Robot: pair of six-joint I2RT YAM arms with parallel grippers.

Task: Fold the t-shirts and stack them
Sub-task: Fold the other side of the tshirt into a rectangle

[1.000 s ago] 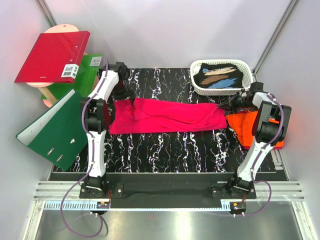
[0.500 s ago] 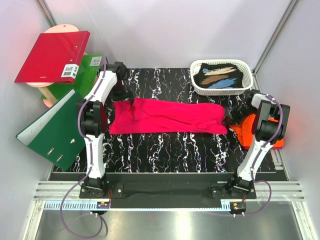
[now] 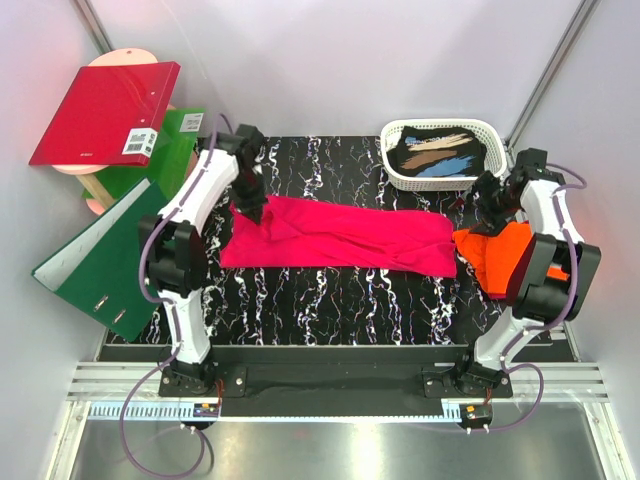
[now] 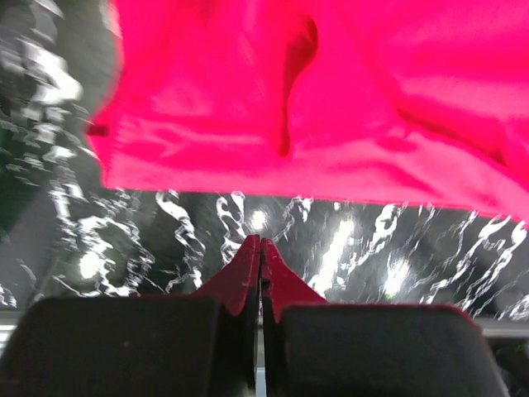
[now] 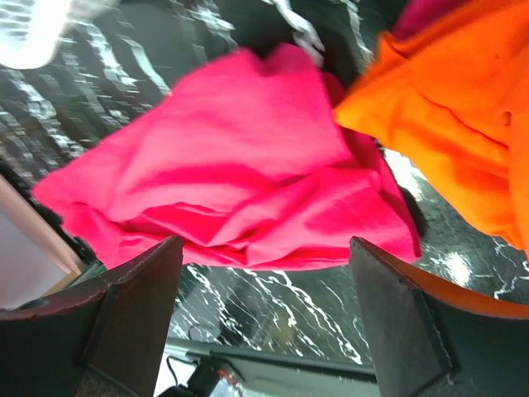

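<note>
The magenta-pink t-shirt (image 3: 340,235) lies folded into a long strip across the middle of the black marbled table (image 3: 330,300). My left gripper (image 3: 248,203) hovers at its left end, jaws shut with nothing between them (image 4: 260,241); the pink cloth (image 4: 273,99) lies just beyond the tips. The orange t-shirt (image 3: 512,258) lies crumpled at the table's right edge, touching the pink shirt's right end. My right gripper (image 3: 488,198) hangs above that spot and stands open (image 5: 264,277), holding nothing, with pink cloth (image 5: 231,182) and orange cloth (image 5: 455,116) below it.
A white basket (image 3: 440,182) with dark folded cloth stands at the back right. At the left are a red ring binder (image 3: 100,110) on a wooden stool, an upright green binder (image 3: 172,150) and an open green binder (image 3: 100,262) leaning off the table's edge.
My right gripper has opened, let go of the pink shirt's right end and pulled up and back to the right. My left gripper has shut and shifted slightly right over the shirt's left end.
</note>
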